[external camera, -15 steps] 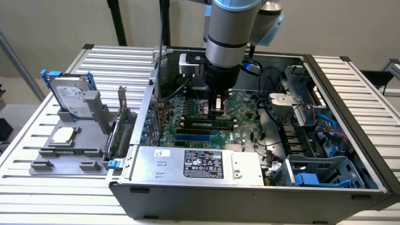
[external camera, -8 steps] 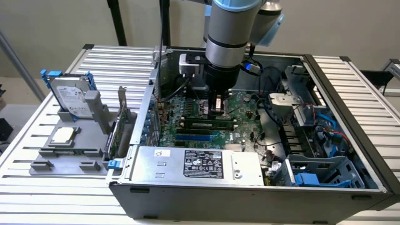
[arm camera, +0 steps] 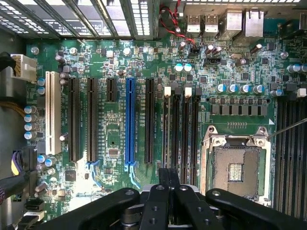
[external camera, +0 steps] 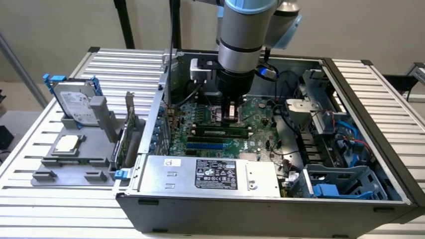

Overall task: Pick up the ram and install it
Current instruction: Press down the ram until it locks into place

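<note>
**Nothing in the fingers, above the memory slots**

Open computer case [external camera: 265,211] on the slatted table [external camera: 59,209], arm reaching down inside. Green motherboard [arm camera: 115,72] spread under the wrist camera, with four long memory slots [arm camera: 185,134] between the blue slot [arm camera: 129,124] and the processor socket [arm camera: 235,167].

Gripper [arm camera: 168,188] just over the near end of those slots, fingers clenched on nothing.

For a good seating, probably: keep the stick upright and parallel to the chosen slot, check that the white latches [arm camera: 167,91] stand open, then press straight down, evenly at both ends, without twist.

Of the ram itself, nothing visible between the fingers.
</note>
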{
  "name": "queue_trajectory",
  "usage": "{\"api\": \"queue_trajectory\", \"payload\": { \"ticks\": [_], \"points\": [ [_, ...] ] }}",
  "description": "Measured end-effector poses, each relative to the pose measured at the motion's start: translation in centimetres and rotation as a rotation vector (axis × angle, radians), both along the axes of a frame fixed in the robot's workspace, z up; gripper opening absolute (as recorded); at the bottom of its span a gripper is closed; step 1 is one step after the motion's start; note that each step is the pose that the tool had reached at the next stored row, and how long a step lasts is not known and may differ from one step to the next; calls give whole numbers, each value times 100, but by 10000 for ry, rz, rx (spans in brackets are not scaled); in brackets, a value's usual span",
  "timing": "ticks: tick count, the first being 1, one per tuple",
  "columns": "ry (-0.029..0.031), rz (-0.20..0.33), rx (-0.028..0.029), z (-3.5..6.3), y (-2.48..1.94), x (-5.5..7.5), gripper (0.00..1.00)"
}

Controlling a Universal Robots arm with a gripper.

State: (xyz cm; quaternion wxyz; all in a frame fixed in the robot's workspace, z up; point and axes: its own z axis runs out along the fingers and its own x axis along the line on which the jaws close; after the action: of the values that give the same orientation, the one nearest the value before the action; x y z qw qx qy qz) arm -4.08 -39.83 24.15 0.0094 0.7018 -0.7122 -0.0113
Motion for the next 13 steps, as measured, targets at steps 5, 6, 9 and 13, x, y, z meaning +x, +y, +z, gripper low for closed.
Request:
{"api": "queue_trajectory", "payload": {
  "ticks": [5, 6, 9, 13],
  "points": [
    [-12, 0, 0, -54, 0, -5, 11],
    [-12, 0, 1, -71, 0, -5, 11],
    [-7, 0, -11, -118, -1, -6, 11],
    [-8, 0, -6, -160, -1, -6, 11]
  ]
}}
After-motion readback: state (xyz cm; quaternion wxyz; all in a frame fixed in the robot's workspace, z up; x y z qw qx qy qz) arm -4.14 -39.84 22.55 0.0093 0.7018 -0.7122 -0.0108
